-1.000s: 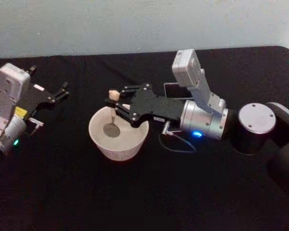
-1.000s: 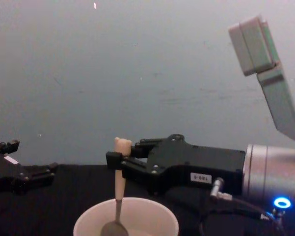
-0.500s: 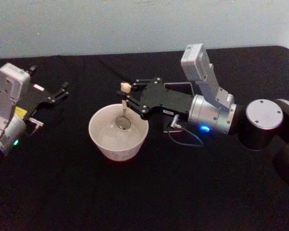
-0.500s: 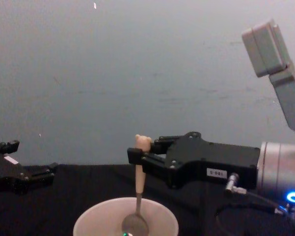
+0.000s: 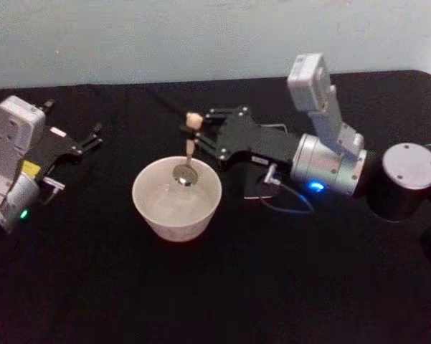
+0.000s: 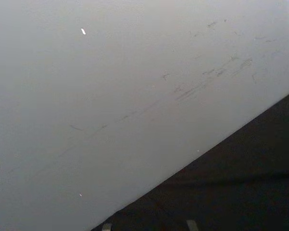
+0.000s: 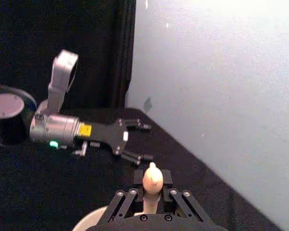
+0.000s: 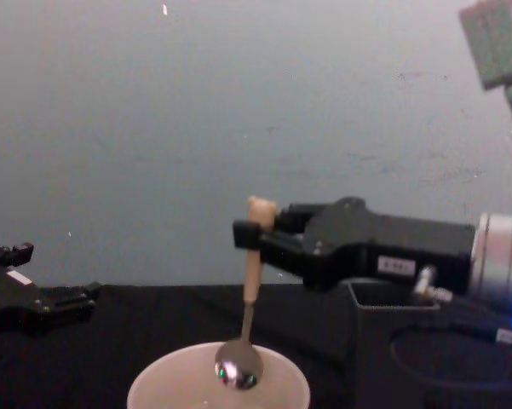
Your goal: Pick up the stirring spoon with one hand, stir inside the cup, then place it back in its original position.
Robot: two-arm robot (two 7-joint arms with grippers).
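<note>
The right gripper point(image 5: 195, 135), clenched on the slim bear-topped beige stirring spoon point(image 5: 189, 149) hanging over the far rim of the wide cream-white cup point(image 5: 173, 221), could clip that rim if it travels low, while the left gripper point(image 5: 93, 138) idles released at far left

One spoon point(image 5: 189, 149), one cup point(image 5: 176, 215) and one dark holder point(image 8: 371, 341) are showing. Two end effectors are reaching over the one black table point(image 5: 272, 287): the left end effector point(image 5: 97, 136) and the right end effector point(image 5: 199, 135).
</note>
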